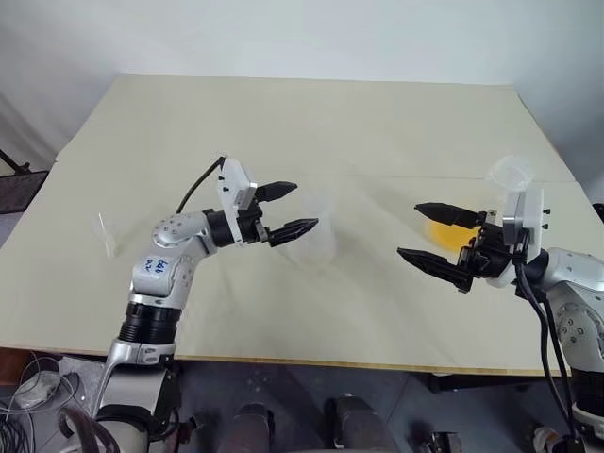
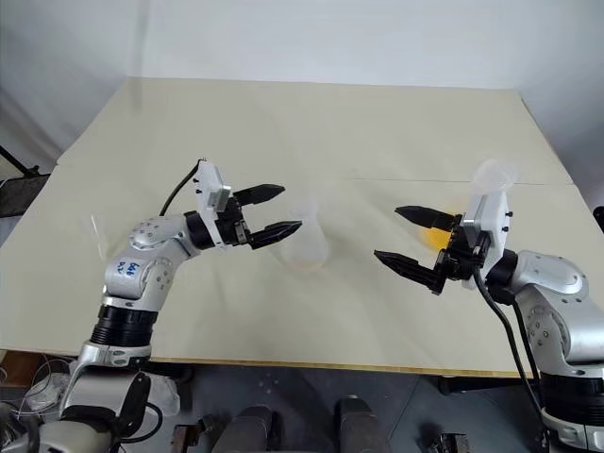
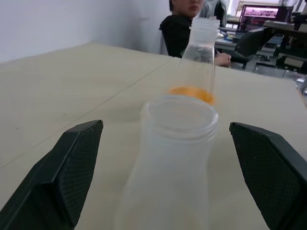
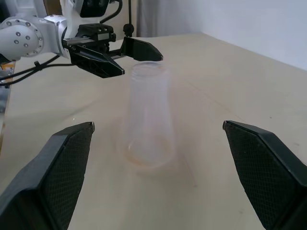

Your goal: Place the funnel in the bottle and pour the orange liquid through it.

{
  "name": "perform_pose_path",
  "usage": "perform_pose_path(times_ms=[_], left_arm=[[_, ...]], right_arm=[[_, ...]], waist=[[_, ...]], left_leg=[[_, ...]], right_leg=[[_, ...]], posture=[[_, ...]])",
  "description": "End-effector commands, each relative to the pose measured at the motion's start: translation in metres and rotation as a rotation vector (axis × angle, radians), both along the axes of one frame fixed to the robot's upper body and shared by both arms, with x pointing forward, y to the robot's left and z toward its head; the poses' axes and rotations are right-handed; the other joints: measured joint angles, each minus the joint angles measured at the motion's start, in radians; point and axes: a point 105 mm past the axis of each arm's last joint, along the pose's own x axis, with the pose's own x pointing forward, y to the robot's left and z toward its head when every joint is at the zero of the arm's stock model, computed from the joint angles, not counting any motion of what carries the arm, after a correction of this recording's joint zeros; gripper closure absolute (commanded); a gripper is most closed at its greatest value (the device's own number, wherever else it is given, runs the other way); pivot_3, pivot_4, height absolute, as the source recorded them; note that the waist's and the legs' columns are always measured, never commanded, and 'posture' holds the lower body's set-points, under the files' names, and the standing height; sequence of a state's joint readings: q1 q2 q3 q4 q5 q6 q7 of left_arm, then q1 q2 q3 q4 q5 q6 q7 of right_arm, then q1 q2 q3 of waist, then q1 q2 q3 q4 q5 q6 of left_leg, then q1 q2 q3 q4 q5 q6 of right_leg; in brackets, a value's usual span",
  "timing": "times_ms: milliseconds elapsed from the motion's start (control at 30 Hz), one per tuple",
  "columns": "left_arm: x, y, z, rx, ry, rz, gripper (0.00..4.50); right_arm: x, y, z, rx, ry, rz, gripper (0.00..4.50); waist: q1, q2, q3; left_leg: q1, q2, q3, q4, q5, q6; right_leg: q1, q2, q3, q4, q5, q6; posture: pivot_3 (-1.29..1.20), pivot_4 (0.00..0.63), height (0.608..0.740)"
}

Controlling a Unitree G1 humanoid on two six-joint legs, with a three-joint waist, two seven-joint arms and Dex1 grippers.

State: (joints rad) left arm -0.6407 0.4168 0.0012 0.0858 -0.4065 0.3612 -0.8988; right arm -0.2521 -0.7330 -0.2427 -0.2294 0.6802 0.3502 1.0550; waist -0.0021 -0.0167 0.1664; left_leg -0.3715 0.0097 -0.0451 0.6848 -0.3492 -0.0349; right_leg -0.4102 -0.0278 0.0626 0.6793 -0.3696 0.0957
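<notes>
- While both arms hang level over the pale table (image 1: 311,123), the left gripper (image 1: 286,209) stands wide, holding nothing, left of centre in the head view.
- Its two black fingertips sit either side of the neck of the clear bottle (image 1: 319,236), which stands upright at the middle of the frame; whether they touch it I cannot tell.
- In the left wrist view the bottle (image 3: 172,163) rises between the fingers (image 3: 67,167) with clear gaps both sides.
- The right gripper (image 1: 436,238) is at the right of the head view, also spread wide and empty, pointing toward the bottle but well apart from it.
- The orange liquid (image 1: 442,232) shows as a yellow-orange patch just behind the right gripper's fingers, low in a second clear flask (image 3: 199,57) seen past the bottle in the left wrist view.
- A small clear piece, perhaps the funnel (image 1: 107,233), stands near the table's left edge, well apart from the bottle.
- A seated person (image 3: 180,24) is beyond the table's right edge.
</notes>
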Motion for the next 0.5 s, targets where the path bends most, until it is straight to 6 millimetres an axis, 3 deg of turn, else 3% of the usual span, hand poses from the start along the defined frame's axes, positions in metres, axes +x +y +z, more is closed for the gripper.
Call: perform_pose_path(times_ms=[33,367,500], left_arm=[[-0.005,0.003,0.012,-0.002,-0.055,-0.021,0.01],[-0.027,0.021,0.018,0.033,-0.116,-0.052,0.01],[-0.033,0.035,0.025,0.041,-0.14,0.016,0.01]], right_arm=[[-0.001,0.001,0.009,0.007,-0.049,0.004,0.0],[0.004,0.003,0.01,-0.003,-0.049,0.03,0.0],[0.006,0.004,0.013,-0.001,-0.054,0.039,0.0]], waist=[[0.001,0.0,0.0],[0.0,0.0,0.0],[-0.002,0.0,0.0]], left_leg=[[0.0,0.0,0.0,0.0,0.0,0.0],[0.0,0.0,0.0,0.0,0.0,0.0],[0.0,0.0,0.0,-0.001,0.0,0.0]], right_leg=[[0.0,0.0,0.0,0.0,0.0,0.0],[0.0,0.0,0.0,0.0,0.0,0.0],[0.0,0.0,0.0,-0.001,0.0,0.0]], posture=[[0.0,0.15,0.74],[0.0,0.15,0.74],[0.0,0.15,0.74]])
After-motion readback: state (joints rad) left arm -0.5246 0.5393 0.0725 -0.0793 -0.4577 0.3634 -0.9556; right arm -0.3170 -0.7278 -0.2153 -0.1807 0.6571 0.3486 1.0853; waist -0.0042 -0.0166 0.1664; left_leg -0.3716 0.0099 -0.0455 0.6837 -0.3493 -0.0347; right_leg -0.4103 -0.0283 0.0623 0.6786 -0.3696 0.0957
